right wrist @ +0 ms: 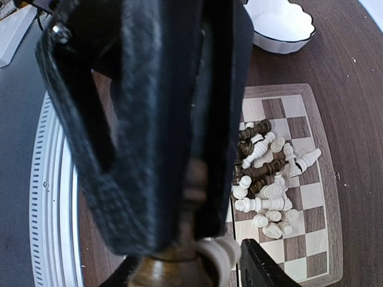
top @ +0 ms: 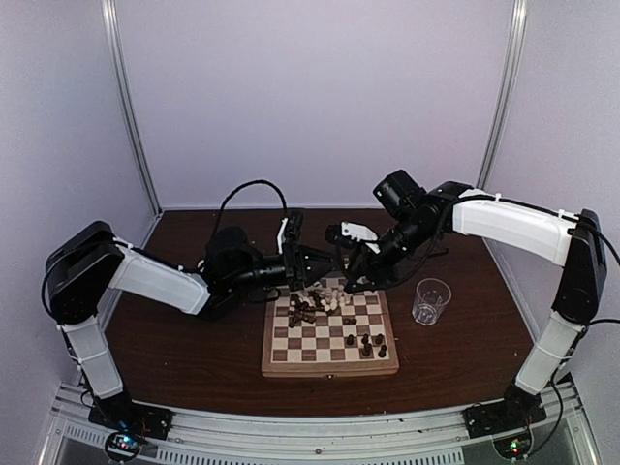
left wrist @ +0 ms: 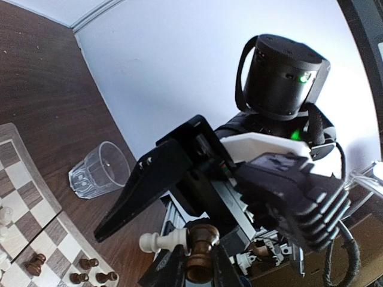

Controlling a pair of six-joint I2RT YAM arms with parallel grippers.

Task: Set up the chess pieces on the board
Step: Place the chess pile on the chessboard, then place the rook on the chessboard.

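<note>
My left gripper (top: pixel 320 267) is shut on a dark brown chess piece (left wrist: pixel 201 254), held above the far edge of the board (top: pixel 329 369). A white pawn (left wrist: pixel 160 241) lies sideways with its base against that piece's head; what holds it I cannot tell. My right gripper (top: pixel 355 275) is open, its long black fingers (left wrist: pixel 149 185) spread on either side of the left fingers (left wrist: pixel 172 274). In the right wrist view the left gripper's body (right wrist: pixel 149 119) blocks most of the frame. A heap of tipped dark and white pieces (right wrist: pixel 263 179) lies on the board's far rows (top: pixel 315 302).
A clear drinking glass (top: pixel 431 300) stands on the brown table right of the board. A white scalloped bowl (right wrist: pixel 281 24) sits beyond one board edge. A few dark pieces (top: pixel 366 341) stand upright on the board's near right squares.
</note>
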